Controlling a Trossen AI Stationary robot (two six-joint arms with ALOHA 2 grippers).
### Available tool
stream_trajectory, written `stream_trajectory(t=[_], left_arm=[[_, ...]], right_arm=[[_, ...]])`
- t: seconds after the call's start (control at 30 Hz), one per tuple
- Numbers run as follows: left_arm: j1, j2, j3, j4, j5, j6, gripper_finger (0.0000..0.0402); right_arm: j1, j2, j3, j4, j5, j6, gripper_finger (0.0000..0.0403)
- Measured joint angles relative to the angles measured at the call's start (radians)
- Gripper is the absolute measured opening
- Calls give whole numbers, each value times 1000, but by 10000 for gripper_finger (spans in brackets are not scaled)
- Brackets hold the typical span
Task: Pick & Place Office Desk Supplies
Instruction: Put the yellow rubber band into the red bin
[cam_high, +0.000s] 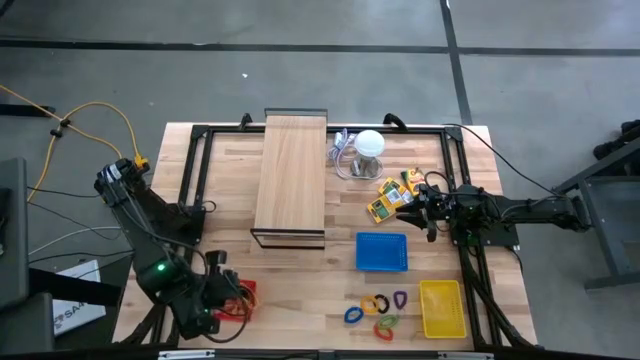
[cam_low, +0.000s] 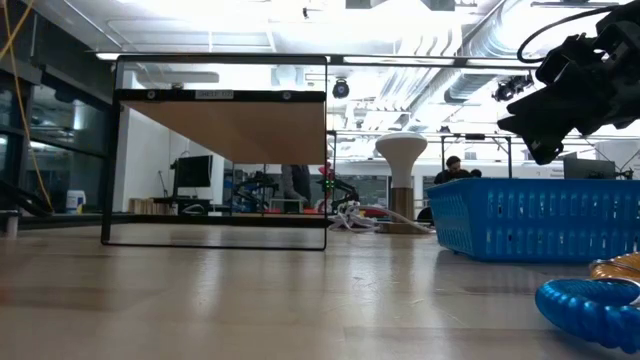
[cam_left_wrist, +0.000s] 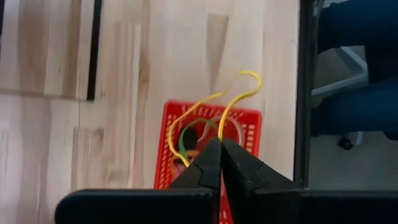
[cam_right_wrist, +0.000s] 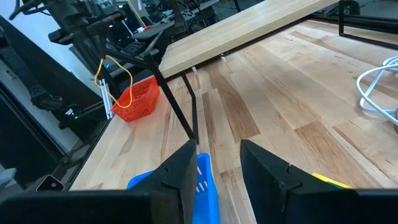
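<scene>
My left gripper is shut on a thin yellow rubber band above a small red basket at the table's near left corner. A green band curves beside the fingertips; I cannot tell whether it is held too. My right gripper hovers open and level at the right, nothing between its fingers, beside the yellow-orange printed packs. Coloured loop clips lie flat on the near right of the table. My left gripper pinches the yellow rubber band between its two fingertips, at one stretch of the loop. The fingers slant down from above. The rest of the band stands out slack past the fingertips as an open loop, over the red basket.
A blue basket and a yellow basket sit on the right half. A long pale wooden board on a black frame stands at mid-table. A white ball-like object with grey cable lies at the far side.
</scene>
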Motion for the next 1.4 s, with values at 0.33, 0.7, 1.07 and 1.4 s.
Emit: stream_trajectory(t=[0.33,0.7,1.07,1.4], left_arm=[[-49,0,0,-103,6,-163,1],[-65,24,0,-122,53,-223,1],[-62,64,0,-123,74,-255,1],[-61,169,0,-118,119,-274,1]], right_arm=[[0,0,0,0,0,0,111],[0,0,0,0,0,0,111],[0,0,0,0,0,0,111],[0,0,0,0,0,0,111]])
